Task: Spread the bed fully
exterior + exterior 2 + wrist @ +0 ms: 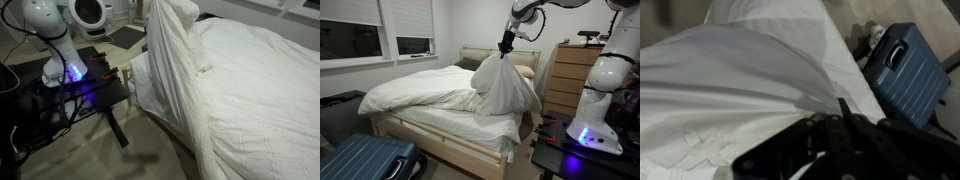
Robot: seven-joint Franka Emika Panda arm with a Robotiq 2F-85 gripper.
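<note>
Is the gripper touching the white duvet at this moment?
Touching. In an exterior view the shut gripper pinches the top of the duvet, which hangs from it.

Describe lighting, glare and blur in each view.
In an exterior view the lifted duvet is a shaded greyish white, and a blue glow lights the dark robot base. In an exterior view the light on the bed is soft and even. Wrist view: the gripper is a dark, blurred mass; the suitcase looks sharper.

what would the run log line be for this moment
gripper: shut on duvet | duvet: pinched up high, hanging bunched above bed edge | bed: not yet spread
</note>
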